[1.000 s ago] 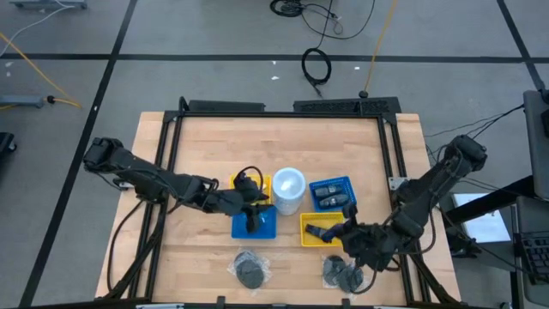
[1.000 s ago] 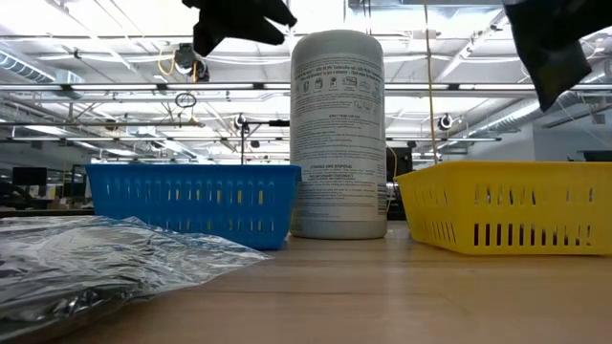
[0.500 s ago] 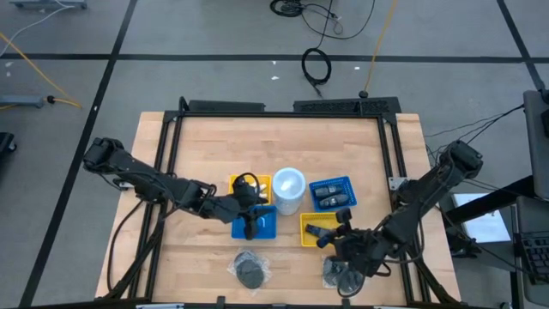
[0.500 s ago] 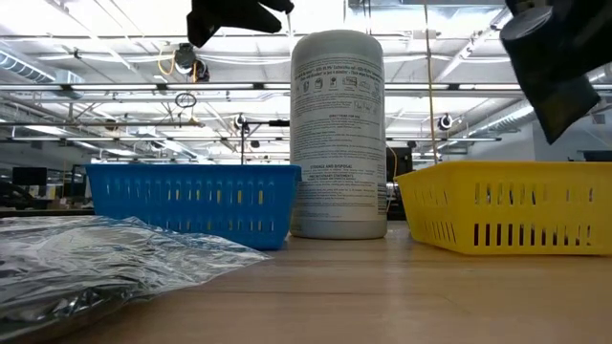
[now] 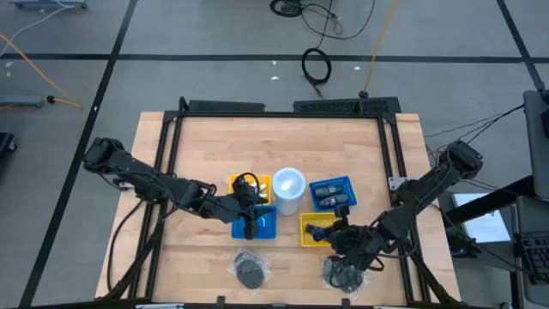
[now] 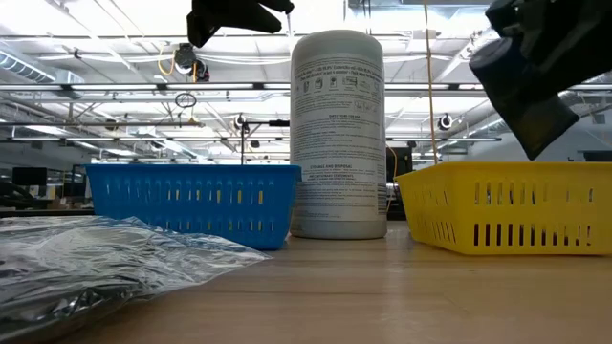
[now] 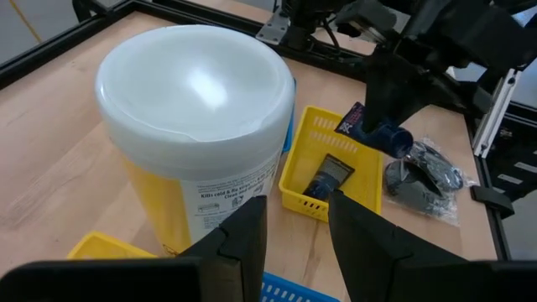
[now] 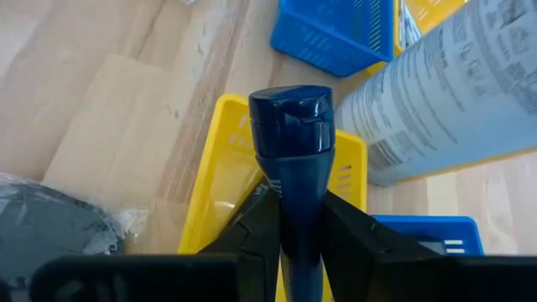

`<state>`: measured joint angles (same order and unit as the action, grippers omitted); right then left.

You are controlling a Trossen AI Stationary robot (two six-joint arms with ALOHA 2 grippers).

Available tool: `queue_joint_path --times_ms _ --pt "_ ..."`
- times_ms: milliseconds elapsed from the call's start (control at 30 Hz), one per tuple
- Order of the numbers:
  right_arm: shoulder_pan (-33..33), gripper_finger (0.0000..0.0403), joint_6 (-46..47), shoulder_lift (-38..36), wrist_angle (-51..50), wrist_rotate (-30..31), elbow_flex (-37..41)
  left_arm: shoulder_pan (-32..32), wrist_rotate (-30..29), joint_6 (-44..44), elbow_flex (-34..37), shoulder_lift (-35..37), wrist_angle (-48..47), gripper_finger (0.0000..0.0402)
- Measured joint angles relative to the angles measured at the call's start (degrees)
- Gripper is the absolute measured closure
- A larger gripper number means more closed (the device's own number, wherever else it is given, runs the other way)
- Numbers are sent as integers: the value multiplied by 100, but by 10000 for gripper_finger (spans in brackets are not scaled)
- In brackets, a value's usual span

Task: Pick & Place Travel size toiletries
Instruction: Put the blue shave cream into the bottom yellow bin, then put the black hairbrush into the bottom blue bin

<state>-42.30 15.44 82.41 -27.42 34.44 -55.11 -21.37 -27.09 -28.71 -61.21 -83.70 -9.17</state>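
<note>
While the left arm waited with its left gripper (image 7: pixel 298 220) over the near blue basket (image 5: pixel 266 228), fingers apart and nothing seen between them, the job looked partly done. A clear-wrapped pile of dark round pieces (image 5: pixel 250 270) lay unsorted on the front of the table, below that basket. Right of the white tub (image 5: pixel 288 189), the far blue basket (image 5: pixel 319 185) already held dark packs. The yellow basket (image 8: pixel 220 168) held one dark pack (image 7: pixel 336 172). The right gripper (image 8: pixel 294 210) hung over it, clamped on a dark blue tube (image 8: pixel 291 134), cap away from the wrist, not yet released. A second wrapped pile (image 5: pixel 343 275) sat near the front edge, so my guess was several picks remained. The wooden table (image 5: pixel 214 146) was bare at the back. Cables (image 5: pixel 316 64) lay on the grey floor beyond it, and the low view showed ceiling beams and lights.
</note>
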Motion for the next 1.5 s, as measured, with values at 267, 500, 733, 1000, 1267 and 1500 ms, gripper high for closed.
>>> queue_joint_path --times_ms 267,500,733,1000,1267,1500 --pt "4 339 -17 -69 228 10 129 0 -2 46 0 0 0 273" --pt "9 339 -118 -83 321 -9 129 0 -2 33 0 0 0 273" --pt "15 333 -110 -83 321 -2 129 1 -2 33 0 0 0 273" --pt "72 249 -56 -83 367 297 129 1 -2 35 0 0 0 273" --pt "72 197 -119 -83 363 308 129 2 -1 42 0 0 0 273" --pt "72 195 -155 -83 363 340 129 2 -2 42 0 0 0 273"
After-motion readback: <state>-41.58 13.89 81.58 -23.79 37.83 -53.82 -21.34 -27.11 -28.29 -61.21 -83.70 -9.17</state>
